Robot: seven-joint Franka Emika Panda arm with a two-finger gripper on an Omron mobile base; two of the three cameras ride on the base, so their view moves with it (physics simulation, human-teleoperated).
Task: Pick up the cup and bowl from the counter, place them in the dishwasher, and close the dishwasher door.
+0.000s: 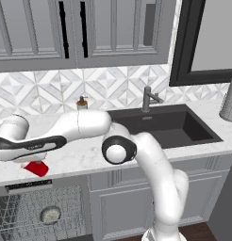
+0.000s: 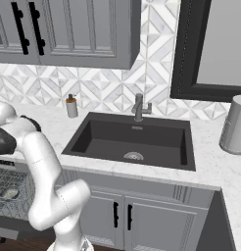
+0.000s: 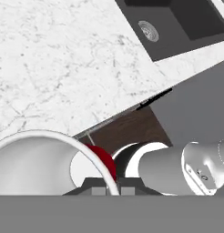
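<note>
Gripper [image 3: 109, 190] pinched on cup [image 3: 102, 160] rim, above counter [image 3: 54, 68] edge. Bowl [image 1: 50, 215] sits in open dishwasher [image 1: 23, 214] rack. Sink [image 2: 134, 139] to the right.

Light: even, flat and bright, no clear source | Shadows: soft and faint, darkest inside the sink [image 2: 132, 139] | Glare: mild sheen on the white arm [image 1: 151, 160] | Focus: base views crisp, hand view coarse and slightly soft | Edge distortion: none seen
</note>
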